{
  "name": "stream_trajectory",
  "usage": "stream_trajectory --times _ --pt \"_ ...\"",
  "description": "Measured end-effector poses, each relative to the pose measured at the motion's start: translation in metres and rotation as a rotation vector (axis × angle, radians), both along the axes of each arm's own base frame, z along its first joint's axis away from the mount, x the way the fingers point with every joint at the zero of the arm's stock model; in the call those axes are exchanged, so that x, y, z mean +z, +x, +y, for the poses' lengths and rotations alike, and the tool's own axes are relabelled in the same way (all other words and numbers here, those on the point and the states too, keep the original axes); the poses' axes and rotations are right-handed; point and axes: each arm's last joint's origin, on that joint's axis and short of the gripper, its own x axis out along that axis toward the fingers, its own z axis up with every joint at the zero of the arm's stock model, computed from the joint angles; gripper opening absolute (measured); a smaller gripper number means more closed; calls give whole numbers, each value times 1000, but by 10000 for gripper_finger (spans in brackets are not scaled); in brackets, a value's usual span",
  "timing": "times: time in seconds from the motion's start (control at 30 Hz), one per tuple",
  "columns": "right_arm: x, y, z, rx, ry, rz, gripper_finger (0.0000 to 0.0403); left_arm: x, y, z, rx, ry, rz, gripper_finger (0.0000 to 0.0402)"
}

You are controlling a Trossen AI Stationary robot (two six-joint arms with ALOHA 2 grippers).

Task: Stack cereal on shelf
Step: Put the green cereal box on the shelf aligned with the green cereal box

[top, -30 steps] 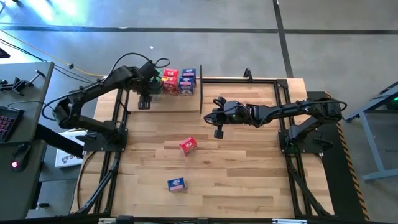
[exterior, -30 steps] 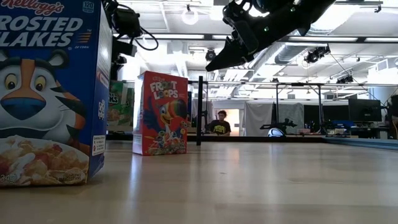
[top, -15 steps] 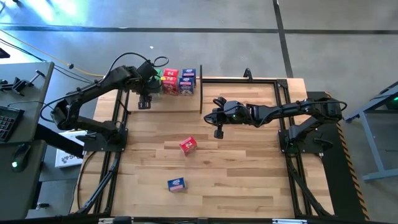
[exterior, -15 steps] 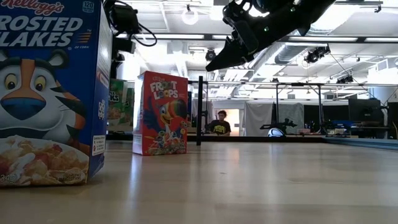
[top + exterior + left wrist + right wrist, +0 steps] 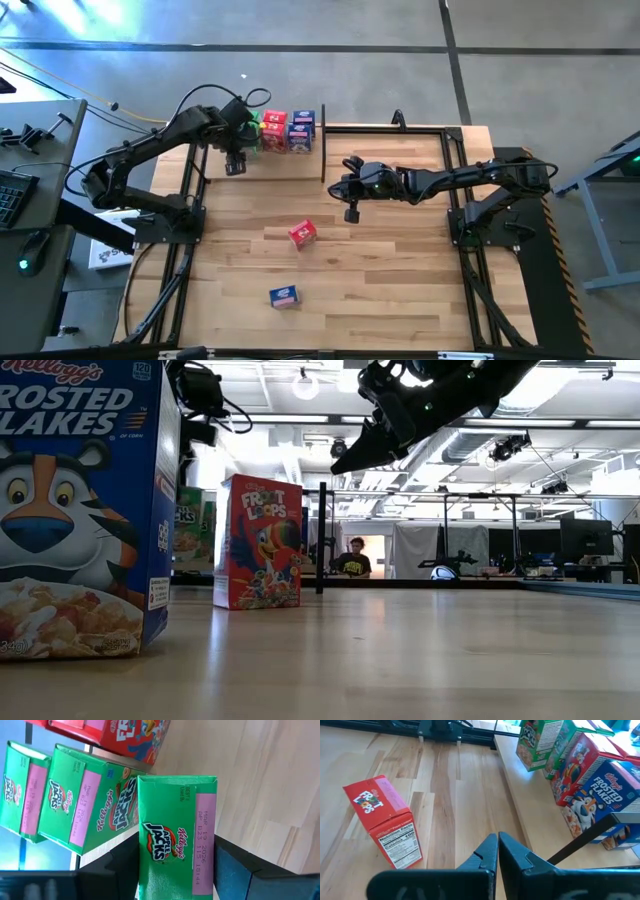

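One green cereal box (image 5: 176,840) half-hidden behind dark fingers (image 5: 235,870)

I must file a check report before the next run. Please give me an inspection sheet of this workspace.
Surface: wood-plank table, mostly bare at the front.
Job's things: shelf at the back holds red, blue and green cereal boxes; red Froot Loops box and blue Frosted Flakes box stand on the table.
Clutter: nothing seen.
Grippers: left pincer holds a green Apple Jacks box at the shelf; right pincer shut, empty, above the table middle.
Cables: black cable loops on the left arm.
Surroundings: keyboard on a side desk; person far behind.
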Motion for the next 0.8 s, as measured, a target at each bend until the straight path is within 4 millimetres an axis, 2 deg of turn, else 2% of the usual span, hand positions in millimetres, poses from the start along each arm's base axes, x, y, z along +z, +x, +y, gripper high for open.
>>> stream_trajectory --times 0.63,0.8 --pt "0 0 1 11 9 -1 3 0 1 1 28 -39 -56 195" --pt "0 0 0 11 10 -1 3 0 0 2 36 -32 -55 176"
